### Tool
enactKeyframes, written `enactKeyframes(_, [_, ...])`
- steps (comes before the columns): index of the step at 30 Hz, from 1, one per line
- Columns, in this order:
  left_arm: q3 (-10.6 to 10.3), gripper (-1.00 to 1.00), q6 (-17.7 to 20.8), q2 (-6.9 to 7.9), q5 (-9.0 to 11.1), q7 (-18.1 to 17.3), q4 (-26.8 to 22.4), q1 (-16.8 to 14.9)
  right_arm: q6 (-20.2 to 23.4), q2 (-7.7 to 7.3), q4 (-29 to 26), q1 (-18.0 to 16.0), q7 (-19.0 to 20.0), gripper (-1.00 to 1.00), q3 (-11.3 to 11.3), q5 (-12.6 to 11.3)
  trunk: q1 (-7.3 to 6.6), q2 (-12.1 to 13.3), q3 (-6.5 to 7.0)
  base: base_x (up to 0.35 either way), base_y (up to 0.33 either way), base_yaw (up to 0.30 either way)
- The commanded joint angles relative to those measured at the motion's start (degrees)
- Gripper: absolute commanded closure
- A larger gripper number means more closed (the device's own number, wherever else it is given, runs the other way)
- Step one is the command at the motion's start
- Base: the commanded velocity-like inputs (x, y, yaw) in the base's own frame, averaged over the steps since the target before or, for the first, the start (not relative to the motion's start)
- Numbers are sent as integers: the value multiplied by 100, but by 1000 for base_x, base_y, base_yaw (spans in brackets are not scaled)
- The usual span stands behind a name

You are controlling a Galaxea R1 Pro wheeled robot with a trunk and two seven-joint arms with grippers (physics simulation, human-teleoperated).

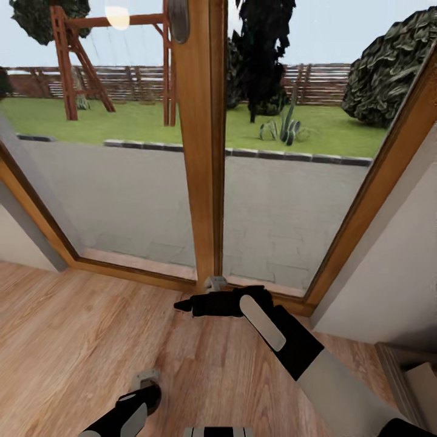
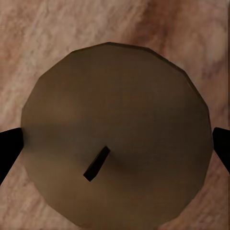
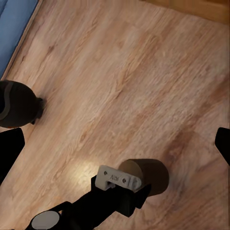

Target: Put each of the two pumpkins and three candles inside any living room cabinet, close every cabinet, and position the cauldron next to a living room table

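Head view faces a glass door [image 1: 206, 152] and wood floor [image 1: 79, 340], garden outside; no cabinet, pumpkins, cauldron or table in sight. Left wrist view: a candle [image 2: 115, 134], seen end-on with its dark wick, sits between the left gripper [image 2: 115, 143] fingertips, jaws spread about its width and apparently holding it. Right gripper [image 1: 182, 305] jaws: open and empty. Judgement: candle in transit, stowing and the rest unconfirmed.
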Motion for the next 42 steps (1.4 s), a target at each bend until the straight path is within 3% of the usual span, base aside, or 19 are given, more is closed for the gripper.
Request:
enactKeyframes(1, [-36, 100, 31, 9, 39, 40, -12, 0, 176, -2, 5, -3, 25, -100, -43, 34, -3, 0, 18, 0, 0, 0])
enactKeyframes(13, [-2, 100, 71, 38, 54, 48, -12, 0, 254, 53, 193, -3, -77, -100, -56, 42, -34, 16, 284, 0, 0, 0])
enactKeyframes(19, [381, 100, 113, 164, 244, 27, -17, 0, 389, 33, 443, -3, -115, -100, -53, 41, -50, 24, 417, 0, 0, 0])
enactKeyframes(23, [457, 100, 128, 187, 305, 30, -20, 0, 374, -11, 549, -3, -114, -100, -40, 75, -60, 29, 506, 0, 0, 0])
enactKeyframes(25, [476, 100, 238, 195, 339, 37, -33, 0, 345, -26, 913, -3, -99, -100, -35, 91, -67, 36, 550, 0, 0, 0])
enactKeyframes(29, [484, 100, 547, 350, 558, 39, -81, 0, -77, -24, 1486, -3, -82, -100, 1, 114, -155, 197, 621, 0, 0, 0])
enactKeyframes(30, [484, 100, 599, 421, 769, 40, -90, 0, -272, -30, 1841, -3, -91, -100, 12, 110, -177, 237, 639, 0, 0, 0])
enactKeyframes(34, [485, 100, 610, 431, 814, 40, -91, 0, -370, -30, 2163, -3, -91, -100, 17, 120, -265, 397, 711, 0, 0, 0])
enactKeyframes(42, [493, 100, 730, 432, 830, 71, -91, 0, -600, -17, 2216, 241, -93, -100, 17, 136, -441, 718, 855, 0, 0, 0])
